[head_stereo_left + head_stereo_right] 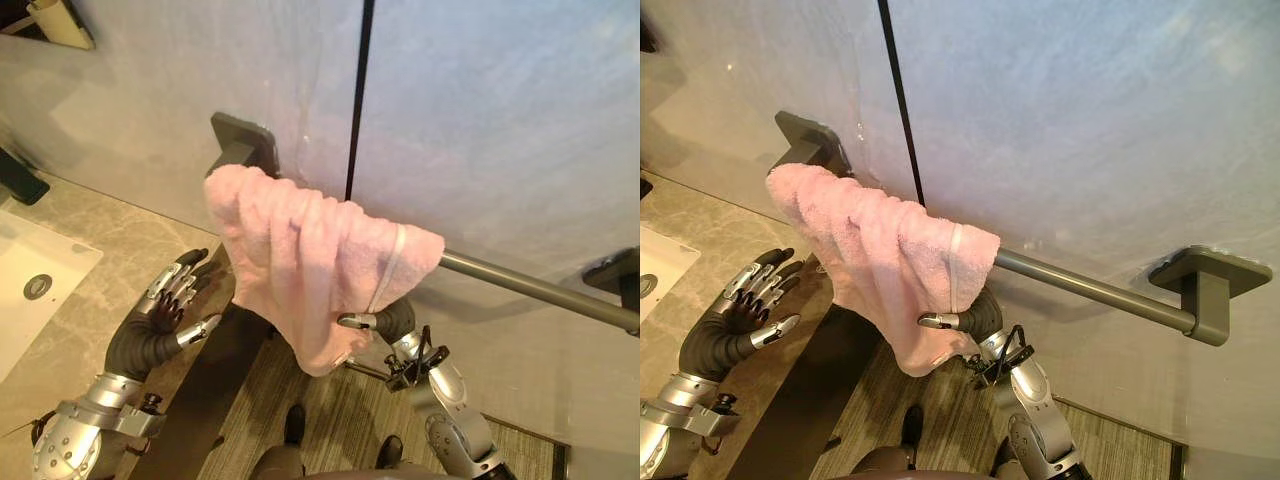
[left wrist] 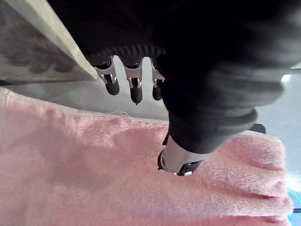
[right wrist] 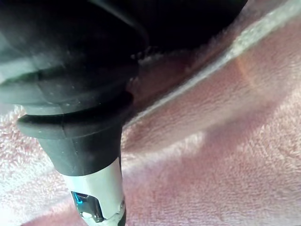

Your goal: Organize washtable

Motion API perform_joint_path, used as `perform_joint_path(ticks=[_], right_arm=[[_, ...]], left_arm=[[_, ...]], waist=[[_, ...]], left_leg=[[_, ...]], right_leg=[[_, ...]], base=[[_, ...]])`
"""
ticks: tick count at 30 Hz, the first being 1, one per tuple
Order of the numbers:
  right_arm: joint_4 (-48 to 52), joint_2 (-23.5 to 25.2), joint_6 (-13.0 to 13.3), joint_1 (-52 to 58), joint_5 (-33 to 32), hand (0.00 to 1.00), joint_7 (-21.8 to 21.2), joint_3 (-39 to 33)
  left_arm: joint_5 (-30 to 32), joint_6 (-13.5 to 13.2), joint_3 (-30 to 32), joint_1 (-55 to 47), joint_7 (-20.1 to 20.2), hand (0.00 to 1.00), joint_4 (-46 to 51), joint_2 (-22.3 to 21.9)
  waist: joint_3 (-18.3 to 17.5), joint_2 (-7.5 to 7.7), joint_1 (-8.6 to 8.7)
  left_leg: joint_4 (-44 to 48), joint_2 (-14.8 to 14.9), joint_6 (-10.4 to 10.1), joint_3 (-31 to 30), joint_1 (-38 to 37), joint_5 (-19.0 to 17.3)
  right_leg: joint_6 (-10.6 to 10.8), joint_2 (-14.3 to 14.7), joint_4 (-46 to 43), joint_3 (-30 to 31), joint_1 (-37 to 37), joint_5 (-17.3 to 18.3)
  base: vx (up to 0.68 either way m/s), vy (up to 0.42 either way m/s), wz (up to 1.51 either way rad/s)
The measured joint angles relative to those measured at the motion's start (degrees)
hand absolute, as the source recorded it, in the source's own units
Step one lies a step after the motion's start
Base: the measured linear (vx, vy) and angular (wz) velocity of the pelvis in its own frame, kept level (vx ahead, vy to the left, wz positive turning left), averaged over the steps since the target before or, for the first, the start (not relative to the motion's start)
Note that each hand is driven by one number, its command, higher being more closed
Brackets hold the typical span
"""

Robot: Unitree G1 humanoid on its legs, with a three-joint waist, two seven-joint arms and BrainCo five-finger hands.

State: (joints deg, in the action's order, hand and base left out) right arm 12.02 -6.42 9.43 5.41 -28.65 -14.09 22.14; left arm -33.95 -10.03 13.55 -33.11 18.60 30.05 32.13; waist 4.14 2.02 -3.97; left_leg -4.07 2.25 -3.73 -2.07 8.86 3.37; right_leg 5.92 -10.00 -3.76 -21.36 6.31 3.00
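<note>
The tiled wall carried a grey towel rail between two brackets, with the stone countertop and its white basin off to the robot's left. The task's article, a pink towel, was draped over the rail but bunched hard against the left bracket. Most of the bar toward the right bracket was bare. The cloth hung unevenly and in folds, its longest lobe drooping toward the floor. The left hand stood open with fingers spread and straight, holding nothing, just beside the towel's left edge over the counter's end and clear of the cloth. The right hand was tucked against the towel's lower hem from below, its thumb showing in front of the fabric. Whether it had hold of the cloth could not be told, as the rest lay behind the towel. In my judgement the main hazard was the uneven drape. Any downward or outward tug at the hem would probably slide the towel off the rail and drop it to the floor, since nothing steadied the upper fold. A lesser hazard was a sideways pull that dragged only the front layer, twisting the bunch tighter instead of spreading it along the bar.
</note>
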Motion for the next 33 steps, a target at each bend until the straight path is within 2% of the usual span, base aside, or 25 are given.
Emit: perform_joint_path(ticks=[6, 7, 9, 10, 14, 15, 17, 18, 22, 28, 33], right_arm=[[0.0, -1.0, 0.0, 0.8, -0.2, 0.0, -0.1, 0.1], [0.0, -1.0, 0.0, 0.8, -0.3, 0.0, -0.2, 0.2], [0.0, -1.3, 0.0, 0.8, -0.6, 0.0, -0.4, 0.2], [0.0, -1.4, 0.0, 0.8, -0.7, 1.0, -0.4, 0.2], [-0.7, -1.3, 0.0, 0.8, -1.0, 1.0, -0.4, 0.2], [-0.9, -1.3, 0.0, 0.9, -1.0, 1.0, -0.4, 0.1], [-0.9, -1.2, 0.1, 1.2, -1.0, 1.0, -0.2, 0.0], [-1.0, -1.1, 0.1, 1.3, -0.9, 1.0, 0.1, -0.1], [-1.6, -0.7, 0.1, 1.5, 0.4, 1.0, 0.4, -0.9], [-1.6, 0.4, 0.1, 1.5, 5.3, 1.0, 0.5, -3.6], [-1.6, 1.2, -0.4, 1.5, 7.6, 1.0, 0.5, -6.6]], left_arm=[[-2.0, -0.3, -2.8, 0.0, 2.0, 0.0, -0.6, 4.4], [-2.1, -0.3, -2.9, 0.0, 2.4, 1.0, -0.7, 4.7], [-2.6, -0.4, -4.1, 0.0, 2.6, 1.0, -1.5, 5.6], [-2.6, -0.4, -4.5, 0.0, 2.6, 1.0, -1.5, 5.7], [-1.6, -0.7, -5.1, 0.8, 1.4, 1.0, -1.5, 5.7], [1.2, -1.8, -5.1, 1.8, -1.5, 1.0, -1.5, 4.1], [3.6, -2.7, -5.0, 3.5, -4.5, 1.0, -1.5, 0.9], [5.7, -3.6, -4.7, 5.1, -7.0, 1.0, -1.5, -2.3], [9.9, -4.3, -3.7, 8.2, -11.1, 1.0, -1.4, -8.3], [13.8, -4.3, -1.0, 8.4, -12.6, 1.0, -1.3, -13.4], [14.4, -4.3, 0.6, 9.2, -12.7, 1.0, -1.3, -16.8]], waist=[[0.0, -0.02, 0.11], [0.0, -0.02, 0.11], [0.0, -0.05, 0.17], [0.0, -0.05, 0.19], [0.0, 0.0, 0.25], [0.0, 0.01, 0.22], [0.0, 0.01, 0.08], [0.0, 0.03, 0.14], [-0.1, 0.06, 0.28], [-0.1, 0.11, 0.38], [-0.2, 0.21, 0.39]], left_leg=[[0.0, -0.1, 0.0, 0.5, 0.0, 0.0], [0.0, -0.1, 0.0, 0.6, 0.0, 0.0], [0.0, -0.1, 0.0, 0.9, 0.0, 0.0], [0.0, -0.1, 0.0, 1.0, 0.0, 0.0], [-0.2, -0.1, 0.0, 1.4, -0.2, 0.0], [-0.2, -0.1, 0.0, 1.8, -0.2, 0.0], [-0.3, -0.1, 0.0, 2.2, -0.2, 0.0], [-0.3, -0.2, 0.1, 2.3, -0.3, 0.0], [-1.1, -0.2, 0.5, 2.6, -1.3, 0.5], [-1.2, -0.2, 0.5, 3.0, -1.7, 0.6], [-1.2, -0.2, 0.5, 3.2, -1.7, 0.8]], right_leg=[[0.0, 0.0, 0.2, 0.5, 0.2, -0.2], [0.0, 0.0, 0.3, 0.6, 0.2, -0.2], [0.1, 0.1, 1.0, 0.9, 0.1, -0.8], [0.1, 0.1, 1.1, 1.0, 0.2, -0.9], [0.1, 0.0, 1.2, 1.4, 0.3, -1.0], [0.1, 0.1, 1.5, 1.7, 0.3, -1.3], [0.0, 0.2, 2.1, 2.1, 0.3, -1.8], [0.1, 0.1, 2.1, 2.2, 0.3, -1.9], [0.0, 0.2, 2.0, 2.6, 0.0, -2.0], [0.0, 0.1, 1.9, 3.1, -0.2, -2.1], [-0.1, 0.0, 1.9, 3.4, -0.2, -2.4]], base=[[0.0, 0.004, -0.03], [0.0, 0.004, -0.07], [-0.01, 0.007, -0.08], [-0.01, 0.012, -0.06], [-0.01, 0.008, -0.06], [-0.01, 0.005, -0.12], [-0.01, 0.007, -0.11], [0.0, 0.008, -0.07], [0.0, 0.005, -0.04], [-0.01, 0.006, -0.03], [-0.03, 0.009, -0.01]])
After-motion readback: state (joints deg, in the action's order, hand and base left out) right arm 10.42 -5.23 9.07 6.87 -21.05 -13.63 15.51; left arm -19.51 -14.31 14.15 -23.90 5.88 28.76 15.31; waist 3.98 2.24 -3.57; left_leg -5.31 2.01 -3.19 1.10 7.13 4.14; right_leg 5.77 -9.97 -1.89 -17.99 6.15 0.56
